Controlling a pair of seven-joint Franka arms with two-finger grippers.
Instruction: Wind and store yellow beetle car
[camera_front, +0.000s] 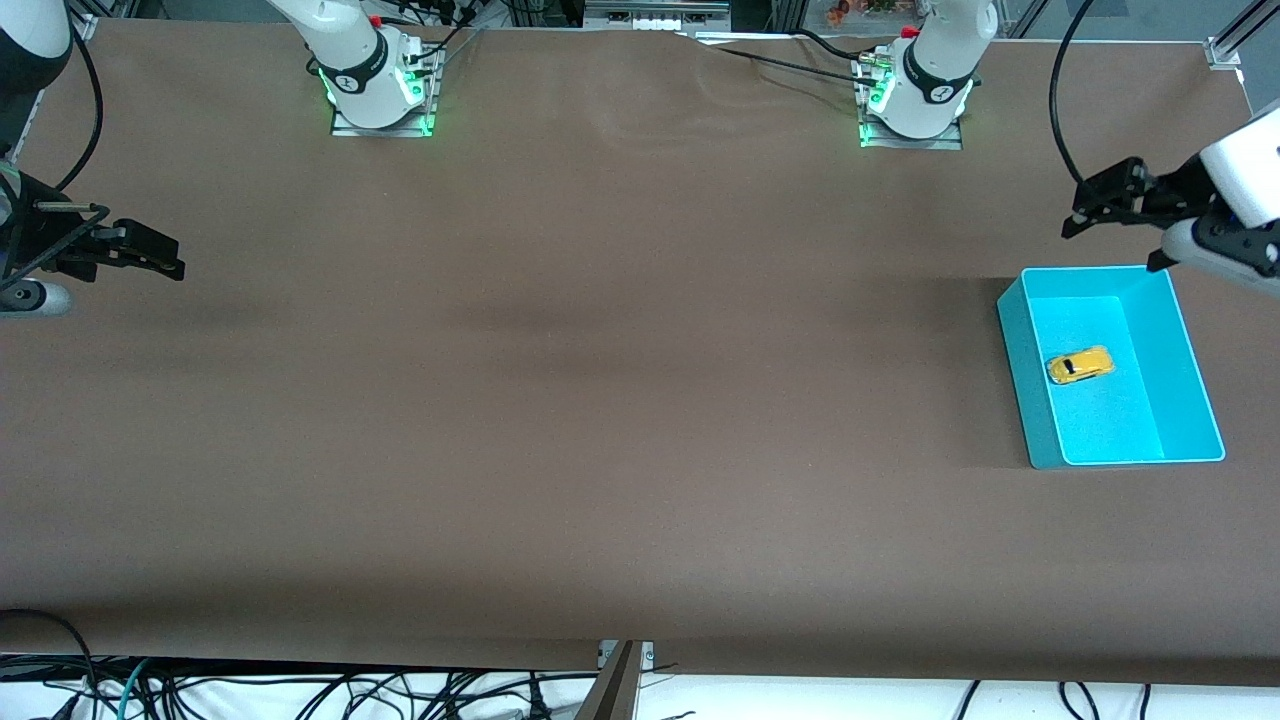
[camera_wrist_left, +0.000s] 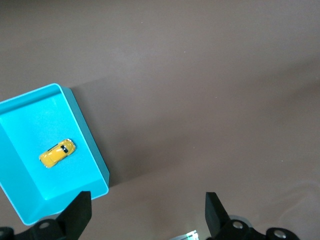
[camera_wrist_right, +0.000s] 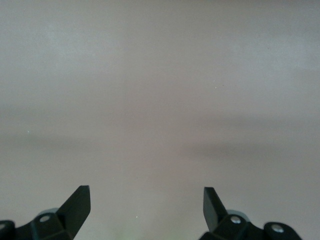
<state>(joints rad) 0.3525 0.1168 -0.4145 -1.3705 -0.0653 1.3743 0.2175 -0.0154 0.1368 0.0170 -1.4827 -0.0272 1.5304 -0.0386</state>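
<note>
The tiny bright-yellow beetle-shaped toy car (camera_front: 1080, 365) is sitting on the floor of the open cyan rectangular plastic bin (camera_front: 1023, 385), roughly mid-bin and a little closer to the wall facing the right arm's end of the table — on its wheels, angled diagonally to the walls, touching none of them. The bin itself rests on the brown cloth-covered table (camera_front: 600, 400) at the left arm's end.

The left gripper (camera_front: 1075, 215) hangs in the air over bare table just beside the bin's corner that lies farthest from the front camera. Its black fingers (camera_wrist_left: 80, 212) are spread wide with nothing between them, and its wrist view looks down on the bin (camera_wrist_left: 95, 150) with the car (camera_wrist_left: 57, 153) inside.

The right gripper (camera_front: 170, 258) waits up in the air at the right arm's end of the table, well apart from the bin — fingers (camera_wrist_right: 77, 205) spread wide too, only plain table under them.
</note>
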